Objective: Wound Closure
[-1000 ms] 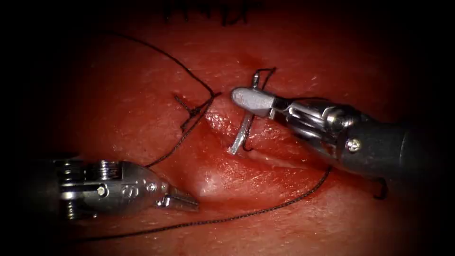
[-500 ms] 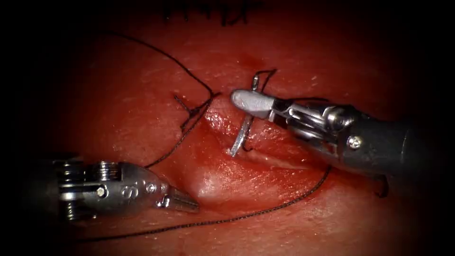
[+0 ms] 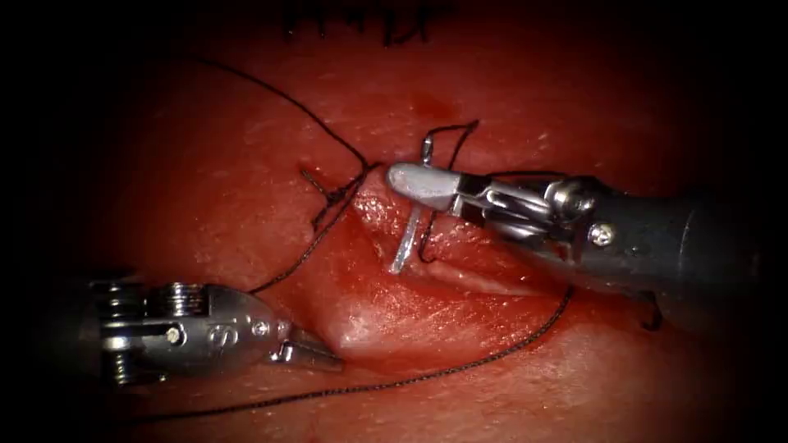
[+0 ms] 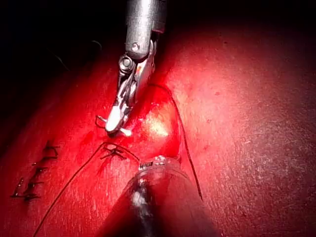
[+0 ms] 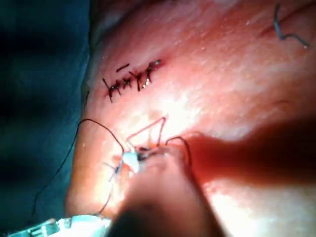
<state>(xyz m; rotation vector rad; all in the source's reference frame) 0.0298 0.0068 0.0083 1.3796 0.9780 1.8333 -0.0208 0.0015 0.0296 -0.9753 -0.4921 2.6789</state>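
We take the open cut (image 3: 386,279) in the red, wet tissue (image 3: 574,385) as our landmark. The right gripper (image 3: 410,182), the silvery two-jawed tool on the dark shaft, lies across the upper end of the cut and is clamped on the curved steel needle (image 3: 408,242) near its swaged end, well up the curve; we also see it in the left wrist view (image 4: 114,124) and in the right wrist view (image 5: 131,160). From the jaws the needle runs down to its tip, which rests at the right lip of the cut; we cannot tell whether the tip is in the tissue. Compared with a second ago, this gripper and the needle have shifted a little toward the left of the cut. The thin dark thread (image 3: 460,365) loops up from the needle's end just above the gripper, and a long strand of it lies on the tissue below the cut. At the top end of the cut sits a small dark knot (image 3: 332,195) with strands leading off to the upper left. The left gripper (image 3: 316,355), the rounded metal tool, lies to the lower left of the cut with its jaws together, holding nothing, and has hardly moved. A finished row of dark stitches (image 5: 131,79) sits well beyond the top of the cut.
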